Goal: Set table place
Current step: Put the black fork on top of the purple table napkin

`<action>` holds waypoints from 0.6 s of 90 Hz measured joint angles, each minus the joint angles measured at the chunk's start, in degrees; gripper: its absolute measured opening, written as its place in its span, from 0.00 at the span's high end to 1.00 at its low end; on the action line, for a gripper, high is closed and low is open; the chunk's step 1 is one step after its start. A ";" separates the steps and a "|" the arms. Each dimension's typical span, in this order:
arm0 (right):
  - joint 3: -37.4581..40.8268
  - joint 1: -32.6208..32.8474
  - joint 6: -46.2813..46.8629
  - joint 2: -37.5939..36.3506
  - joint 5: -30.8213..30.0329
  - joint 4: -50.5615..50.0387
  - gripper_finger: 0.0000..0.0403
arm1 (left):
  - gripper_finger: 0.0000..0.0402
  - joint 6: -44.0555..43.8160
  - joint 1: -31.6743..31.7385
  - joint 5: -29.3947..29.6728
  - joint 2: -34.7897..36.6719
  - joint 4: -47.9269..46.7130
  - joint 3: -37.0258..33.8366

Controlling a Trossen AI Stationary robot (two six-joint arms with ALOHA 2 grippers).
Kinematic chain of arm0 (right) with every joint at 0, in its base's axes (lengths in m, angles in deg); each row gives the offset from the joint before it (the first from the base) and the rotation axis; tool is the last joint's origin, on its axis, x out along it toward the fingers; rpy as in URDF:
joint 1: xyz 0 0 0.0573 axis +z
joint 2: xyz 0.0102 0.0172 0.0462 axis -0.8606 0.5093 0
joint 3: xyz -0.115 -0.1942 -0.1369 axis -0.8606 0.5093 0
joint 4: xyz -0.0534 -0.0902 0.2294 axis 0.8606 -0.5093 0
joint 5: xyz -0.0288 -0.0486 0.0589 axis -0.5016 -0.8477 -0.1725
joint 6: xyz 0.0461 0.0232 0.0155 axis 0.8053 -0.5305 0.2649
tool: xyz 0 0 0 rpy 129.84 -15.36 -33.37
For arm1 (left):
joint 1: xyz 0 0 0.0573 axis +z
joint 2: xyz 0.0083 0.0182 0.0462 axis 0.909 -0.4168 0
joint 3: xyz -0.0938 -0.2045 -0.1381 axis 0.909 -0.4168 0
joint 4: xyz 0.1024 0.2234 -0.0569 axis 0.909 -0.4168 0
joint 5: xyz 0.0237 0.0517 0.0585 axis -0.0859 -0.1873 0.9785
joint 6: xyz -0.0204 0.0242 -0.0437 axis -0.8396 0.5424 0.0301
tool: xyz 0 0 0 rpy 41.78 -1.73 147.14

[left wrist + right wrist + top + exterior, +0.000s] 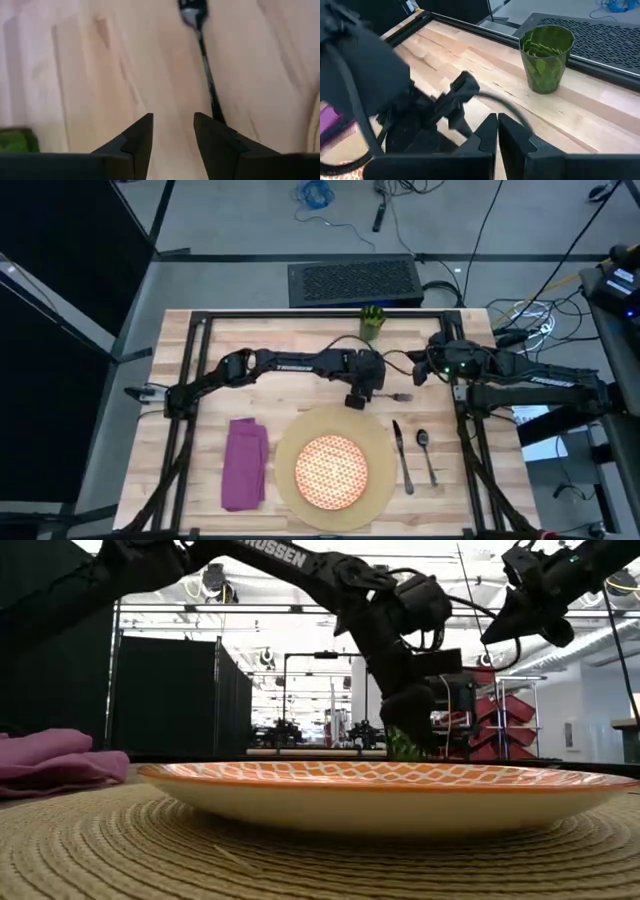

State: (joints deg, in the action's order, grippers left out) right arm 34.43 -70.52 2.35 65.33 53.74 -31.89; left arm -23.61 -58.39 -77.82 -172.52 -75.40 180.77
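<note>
A tan round mat (pixel 380 442) lies near the table's front edge and carries the orange-and-white plate (pixel 331 470). The purple napkin (pixel 245 463) lies to its left. A knife (pixel 402 457) and a spoon (pixel 427 455) lie to its right. A metal fork (pixel 397 395) lies flat on the wood just beyond the mat. My left gripper (pixel 172 135) hovers over the table, open, and the fork's handle (pixel 206 70) runs past the outside of one finger. The green cup (pixel 546 57) stands at the far edge. My right gripper (pixel 497 137) is shut in the air to the right of the cup.
A black metal frame (pixel 300 317) runs around the tabletop. A black grille box (pixel 352 282) sits behind the far edge. Bare wood shows left of the napkin and between the cup and the mat.
</note>
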 joint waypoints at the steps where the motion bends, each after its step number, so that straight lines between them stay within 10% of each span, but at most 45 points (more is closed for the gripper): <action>1: 0.00 0.00 0.00 0.00 0.00 0.01 1.00 | 0.67 0.01 -0.07 -0.07 -0.07 0.58 0.00; 54: 0.00 -0.02 -0.16 0.02 1.11 1.23 1.00 | 0.67 -7.20 -1.11 -8.36 -3.59 6.13 0.09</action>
State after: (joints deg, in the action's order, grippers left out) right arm 34.43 -70.54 2.19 65.35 54.85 -30.66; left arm -30.81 -59.50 -86.17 -176.11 -69.27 180.86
